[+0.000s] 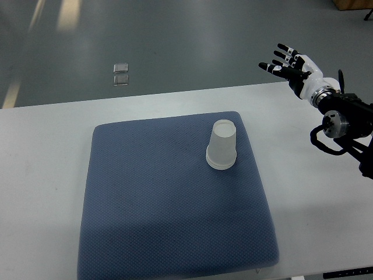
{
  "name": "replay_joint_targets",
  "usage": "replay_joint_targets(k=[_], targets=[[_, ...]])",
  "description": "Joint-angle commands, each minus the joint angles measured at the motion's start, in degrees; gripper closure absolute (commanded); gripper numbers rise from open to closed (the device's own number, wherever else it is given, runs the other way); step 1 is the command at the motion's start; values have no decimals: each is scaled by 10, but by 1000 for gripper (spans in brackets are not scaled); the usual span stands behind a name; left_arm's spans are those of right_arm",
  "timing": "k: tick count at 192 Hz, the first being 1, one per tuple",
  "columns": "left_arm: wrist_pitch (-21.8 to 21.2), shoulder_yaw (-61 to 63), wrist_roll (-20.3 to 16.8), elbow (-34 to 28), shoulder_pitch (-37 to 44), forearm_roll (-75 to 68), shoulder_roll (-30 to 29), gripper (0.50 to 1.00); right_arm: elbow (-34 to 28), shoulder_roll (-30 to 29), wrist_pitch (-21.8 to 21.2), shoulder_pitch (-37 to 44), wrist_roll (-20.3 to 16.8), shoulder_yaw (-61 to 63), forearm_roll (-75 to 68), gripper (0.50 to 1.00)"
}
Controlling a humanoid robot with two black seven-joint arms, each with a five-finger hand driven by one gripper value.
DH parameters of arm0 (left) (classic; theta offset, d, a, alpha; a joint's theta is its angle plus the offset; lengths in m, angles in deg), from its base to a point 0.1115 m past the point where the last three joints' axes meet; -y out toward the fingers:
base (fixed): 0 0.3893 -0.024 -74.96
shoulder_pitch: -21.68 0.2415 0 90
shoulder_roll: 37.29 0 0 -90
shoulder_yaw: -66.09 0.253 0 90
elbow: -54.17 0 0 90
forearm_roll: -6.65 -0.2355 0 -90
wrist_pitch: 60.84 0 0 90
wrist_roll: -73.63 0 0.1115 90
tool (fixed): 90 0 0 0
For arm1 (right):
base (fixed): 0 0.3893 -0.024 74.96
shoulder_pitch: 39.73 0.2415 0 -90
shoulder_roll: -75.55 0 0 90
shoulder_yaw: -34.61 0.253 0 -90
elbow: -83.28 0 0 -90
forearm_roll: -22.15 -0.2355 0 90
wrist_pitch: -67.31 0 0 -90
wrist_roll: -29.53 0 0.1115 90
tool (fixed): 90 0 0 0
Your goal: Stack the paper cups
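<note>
Cups first: a translucent white paper cup (222, 146) stands upside down, rim on the square blue-grey padded mat (145, 204) that lies on the white table (46, 175). It sits near the mat's far right corner; whether another cup is nested inside it I cannot tell. My right hand (294, 67) hovers well beyond that corner, fingers spread, holding nothing.

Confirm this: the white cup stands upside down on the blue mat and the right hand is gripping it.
Not quite. The white cup does stand upside down on the blue mat, but the right hand is not gripping it. The top view shows that hand off to the right beyond the table's far edge, fingers spread, holding nothing.
</note>
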Motion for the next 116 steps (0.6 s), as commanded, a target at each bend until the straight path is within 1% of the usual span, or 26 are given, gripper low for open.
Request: replay_joint_targets(k=[1,38,94,116], targets=[[0,0,0,0,0,0,0,500,0,-18,-1,-12,1,24,2,583],[0,0,0,1,0,0,0,500,2,-56,-2,-34,1,59,6,583],[0,0,0,1,0,0,0,500,0,-75,-6,-47,1,59,7,583],[0,0,0,0,0,0,0,500,0,-83,-22,-48,1,58,7,583]])
